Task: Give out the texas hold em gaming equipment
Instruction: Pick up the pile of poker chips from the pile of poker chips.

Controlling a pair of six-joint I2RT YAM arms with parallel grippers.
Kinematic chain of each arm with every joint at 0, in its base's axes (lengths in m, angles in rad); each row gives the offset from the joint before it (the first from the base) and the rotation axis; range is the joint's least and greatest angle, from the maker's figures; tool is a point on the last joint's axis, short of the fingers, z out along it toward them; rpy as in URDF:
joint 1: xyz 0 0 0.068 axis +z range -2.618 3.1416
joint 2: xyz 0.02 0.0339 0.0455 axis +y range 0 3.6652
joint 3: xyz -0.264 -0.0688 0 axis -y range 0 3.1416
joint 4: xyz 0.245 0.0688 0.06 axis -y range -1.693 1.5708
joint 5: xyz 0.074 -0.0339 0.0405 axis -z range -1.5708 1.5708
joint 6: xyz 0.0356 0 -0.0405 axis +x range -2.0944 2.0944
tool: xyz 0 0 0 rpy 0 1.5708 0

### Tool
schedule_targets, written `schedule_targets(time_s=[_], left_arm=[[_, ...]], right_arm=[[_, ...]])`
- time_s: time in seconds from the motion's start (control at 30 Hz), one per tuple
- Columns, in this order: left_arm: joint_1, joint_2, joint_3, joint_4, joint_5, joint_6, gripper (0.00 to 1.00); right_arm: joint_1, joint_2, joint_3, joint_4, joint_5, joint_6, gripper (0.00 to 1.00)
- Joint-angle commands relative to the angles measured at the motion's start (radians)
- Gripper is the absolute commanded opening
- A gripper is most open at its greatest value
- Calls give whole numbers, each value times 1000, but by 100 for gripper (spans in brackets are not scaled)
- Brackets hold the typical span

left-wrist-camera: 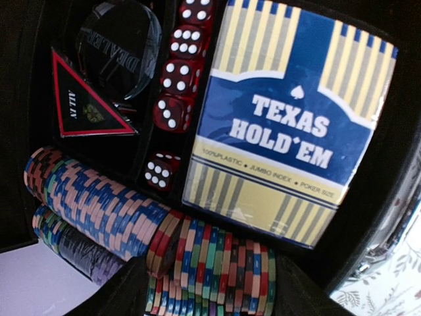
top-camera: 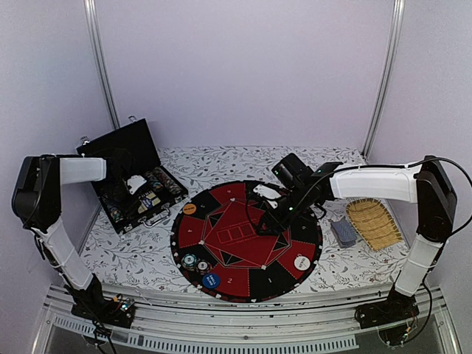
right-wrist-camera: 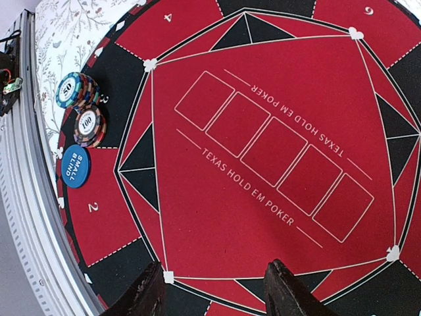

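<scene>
Downward, left claw astride racked poker chips.

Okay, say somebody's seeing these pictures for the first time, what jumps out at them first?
The big round red and black poker layout at centre, with two chip stacks and a blue small blind disc on its near left edge. Then the open black case at the rear left, packed with chip rows, red dice and a Texas Hold'Em card box.

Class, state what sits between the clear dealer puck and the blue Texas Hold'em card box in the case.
A column of dark red dice separates the dealer puck from the card box; the left wrist view shows it.
</scene>
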Motion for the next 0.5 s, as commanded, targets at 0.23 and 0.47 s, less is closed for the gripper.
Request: schedule_targets(time_s=[0.23, 0.47], left_arm=[[11, -1, -21, 31, -39, -20, 62], [10, 12, -17, 2, 80, -17, 60]], right_arm=[[-5, 19, 3, -9, -24, 5, 53], [-6, 23, 0, -13, -24, 5, 53]])
